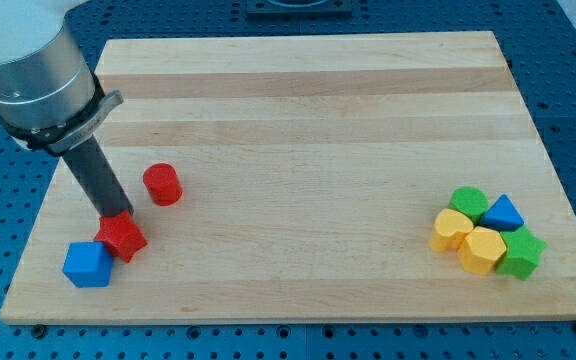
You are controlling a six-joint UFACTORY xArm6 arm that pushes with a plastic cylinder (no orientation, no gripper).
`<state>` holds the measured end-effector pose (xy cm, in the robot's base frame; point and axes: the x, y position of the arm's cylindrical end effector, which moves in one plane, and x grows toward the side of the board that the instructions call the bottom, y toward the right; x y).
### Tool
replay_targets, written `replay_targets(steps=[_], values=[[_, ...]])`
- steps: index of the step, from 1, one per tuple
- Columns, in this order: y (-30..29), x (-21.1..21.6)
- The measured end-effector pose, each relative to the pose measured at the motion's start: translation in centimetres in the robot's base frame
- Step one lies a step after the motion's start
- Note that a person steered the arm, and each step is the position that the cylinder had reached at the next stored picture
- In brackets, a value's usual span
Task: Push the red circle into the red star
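While the job is sitting unfinished, you are looking at the blue block (87, 264) lying nearest the view's bottom left, touching the red star (122, 237) just above it. My tip (118, 214) is resting against the star's upper edge, grasping nothing, being a bare rod. Farther up, the red circle (162, 185) is standing near the star but apart from it, so the whole push is still remaining. Well apart at the view's right, yellow, green and blue blocks (488, 234) are clustering.
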<state>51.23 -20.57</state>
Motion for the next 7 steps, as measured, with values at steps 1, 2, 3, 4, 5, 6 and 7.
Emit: replay_targets(steps=[1,2,3,4,5,6,7], values=[[0.0,0.1],[-1.2,-0.6],[-2.8,-3.3],[-1.6,-6.3],[2.0,-8.8],[6.2,-9.4],[7.9,-9.0]])
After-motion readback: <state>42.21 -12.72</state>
